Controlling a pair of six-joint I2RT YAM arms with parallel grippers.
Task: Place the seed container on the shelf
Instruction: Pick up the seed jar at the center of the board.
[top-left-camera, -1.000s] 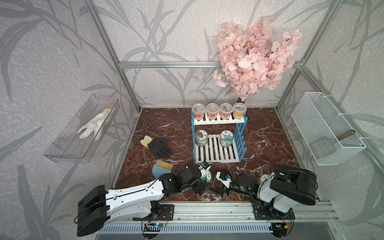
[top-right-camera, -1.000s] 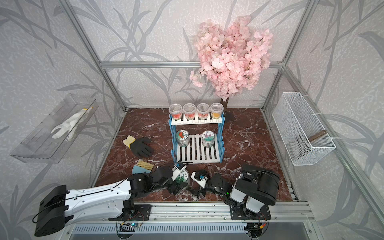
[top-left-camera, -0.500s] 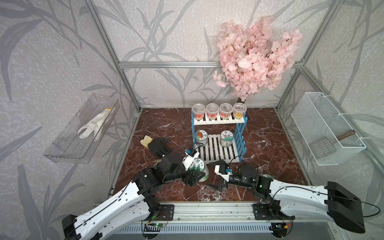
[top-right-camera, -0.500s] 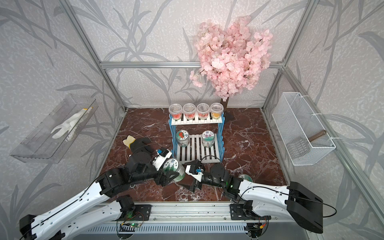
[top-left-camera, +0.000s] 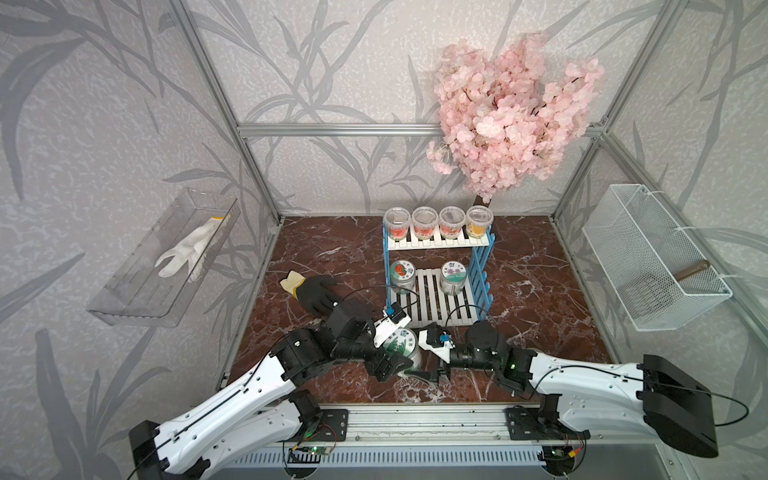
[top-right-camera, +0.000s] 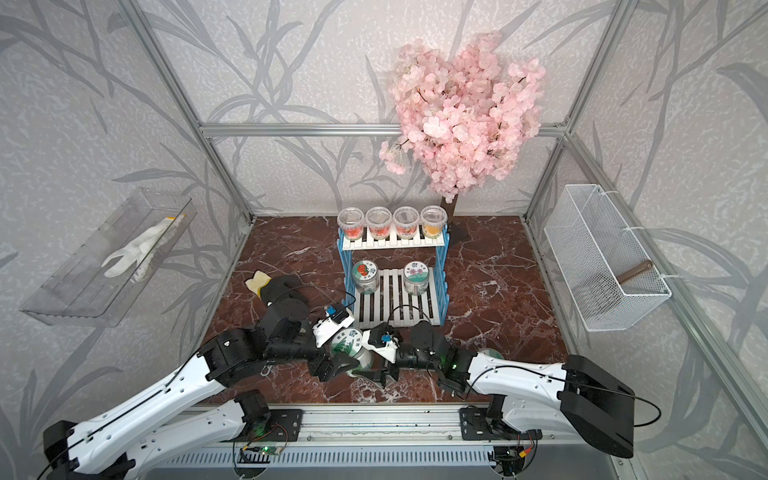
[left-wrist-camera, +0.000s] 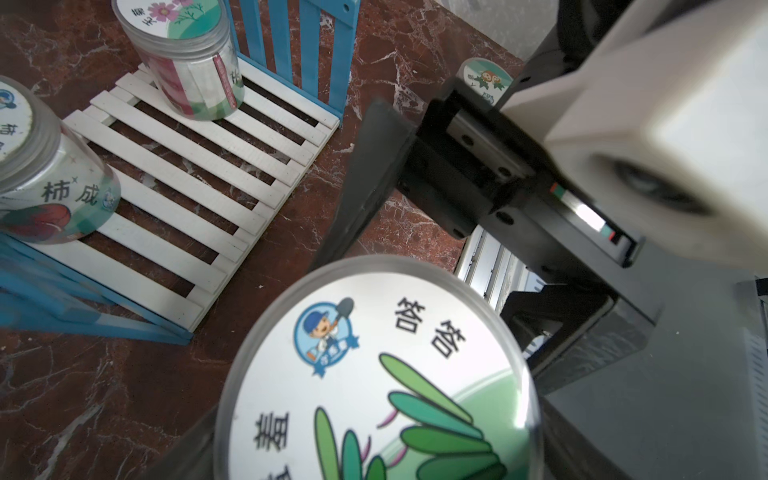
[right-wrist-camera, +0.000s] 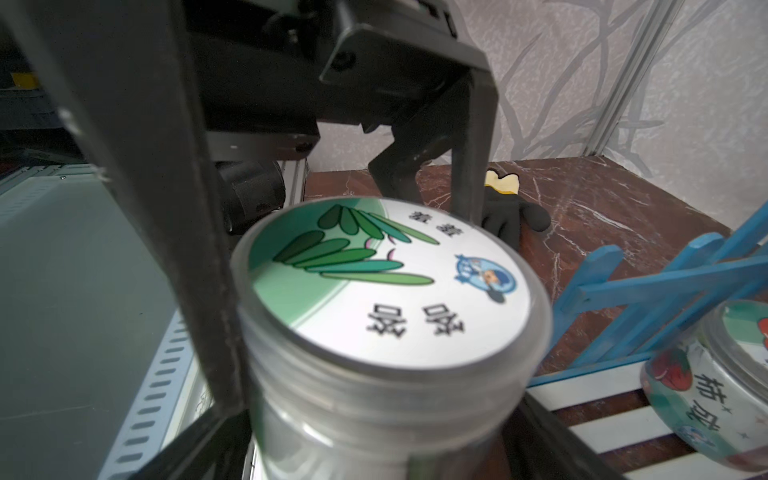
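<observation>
Plainly, the left gripper (top-left-camera: 394, 360) is clamped on the seed container (top-left-camera: 401, 345) (green leaves on its lid), with the shelf (top-left-camera: 482, 266) near, just beyond the jaws. The right gripper (top-left-camera: 428, 373) straddles the seed container too; whether it presses, I cannot tell.

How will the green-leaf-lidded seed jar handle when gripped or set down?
Probably stiff: the seed container looks like a clear hard-plastic jar with a threaded lid. Likely slippery, as its wall is smooth and glossy. Round, so it may roll if laid sideways, though similar jars stand steady on the shelf.
</observation>
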